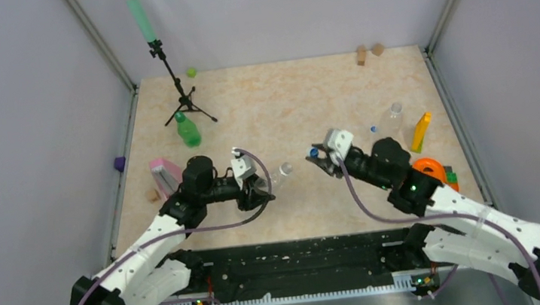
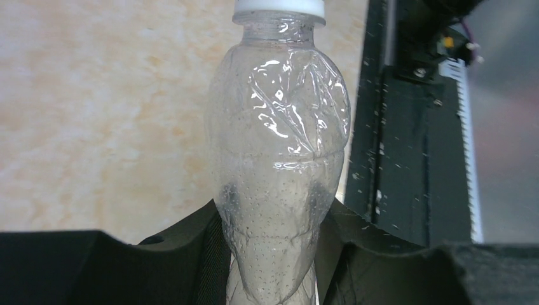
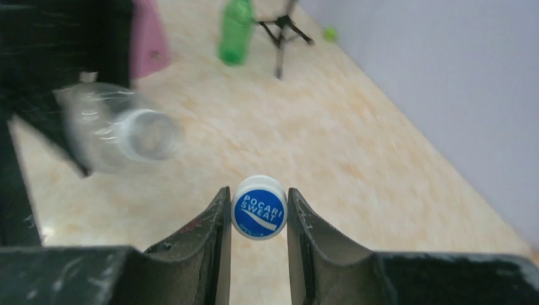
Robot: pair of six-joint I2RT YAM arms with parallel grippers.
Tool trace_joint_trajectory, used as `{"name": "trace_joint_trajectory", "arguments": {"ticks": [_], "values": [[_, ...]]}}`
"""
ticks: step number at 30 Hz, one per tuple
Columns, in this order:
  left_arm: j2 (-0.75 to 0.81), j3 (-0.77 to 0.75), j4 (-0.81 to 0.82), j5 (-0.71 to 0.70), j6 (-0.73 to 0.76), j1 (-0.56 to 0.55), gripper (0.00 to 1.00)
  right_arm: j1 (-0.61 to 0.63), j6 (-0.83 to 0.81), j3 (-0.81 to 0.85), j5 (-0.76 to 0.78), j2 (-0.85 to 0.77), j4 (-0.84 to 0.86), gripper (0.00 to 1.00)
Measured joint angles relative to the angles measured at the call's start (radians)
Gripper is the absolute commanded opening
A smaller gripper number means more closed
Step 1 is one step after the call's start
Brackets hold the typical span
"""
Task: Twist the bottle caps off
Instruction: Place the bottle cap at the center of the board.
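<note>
Pale grey walls (image 1: 274, 8) close the cell in on three sides, with metal rails along the corners. The bench (image 1: 284, 98) is a beige, marble-patterned sheet ending in a black strip at the arms' bases. Beyond the left hand (image 1: 259, 185) a black tripod (image 1: 183, 93) stands on the bench holding a green tube. At its feet a green bottle (image 1: 188, 130) stands upright, well apart from that hand, with its dark green cap (image 1: 179, 116) on; what it holds cannot be told. The left hand (image 2: 273, 267) is clenched on the lower body of a clear bottle (image 2: 279, 146), its neck pointing away from the fingers toward the right hand (image 1: 319, 156). The crinkled plastic shows fine droplets inside and no liquid. The neck ends in a white ring, and from the right wrist the mouth faces the camera and looks uncapped, though blurred. The right hand (image 3: 259, 219) grips a blue cap (image 3: 259, 208) between its two fingertips, printed face toward the lens, off the bench and apart from the bottle's mouth. Past the right hand lies a second clear bottle (image 1: 394, 118), and just outward of it a yellow block (image 1: 421, 131) stands tilted. An orange piece (image 1: 429, 168) sits beside the right forearm. A pink block (image 1: 163, 175) rests just outside the left hand's wrist. Far beyond both hands, by the back wall, lie a lime-green lump (image 1: 191, 73) and two small wooden blocks (image 1: 368, 53).
</note>
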State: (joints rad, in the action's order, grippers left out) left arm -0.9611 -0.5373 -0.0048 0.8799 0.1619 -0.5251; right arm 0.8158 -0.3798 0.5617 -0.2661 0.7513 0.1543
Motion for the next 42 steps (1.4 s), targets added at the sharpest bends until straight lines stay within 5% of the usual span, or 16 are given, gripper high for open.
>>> {"name": "trace_joint_trajectory", "arguments": {"ticks": [6,13,25,32,40,42], "values": [[0.214,0.149,0.194,-0.186,-0.09,0.0,0.0,-0.01,0.273,0.312,0.505,0.381,-0.163,0.0],[0.27,0.2,0.274,-0.268,-0.136,0.0,0.0,-0.111,0.542,0.465,0.693,0.732,-0.37,0.0],[0.273,0.206,0.299,-0.269,-0.166,0.0,0.0,-0.293,0.701,0.473,0.615,0.951,-0.383,0.02],[0.258,0.207,0.32,-0.26,-0.19,0.0,0.0,-0.315,0.74,0.512,0.589,1.059,-0.346,0.11],[0.247,0.207,0.32,-0.253,-0.19,0.0,0.0,-0.341,0.764,0.513,0.61,1.065,-0.313,0.51],[0.24,0.207,0.32,-0.249,-0.19,0.0,0.0,-0.341,0.759,0.513,0.6,1.064,-0.31,0.53]]}}
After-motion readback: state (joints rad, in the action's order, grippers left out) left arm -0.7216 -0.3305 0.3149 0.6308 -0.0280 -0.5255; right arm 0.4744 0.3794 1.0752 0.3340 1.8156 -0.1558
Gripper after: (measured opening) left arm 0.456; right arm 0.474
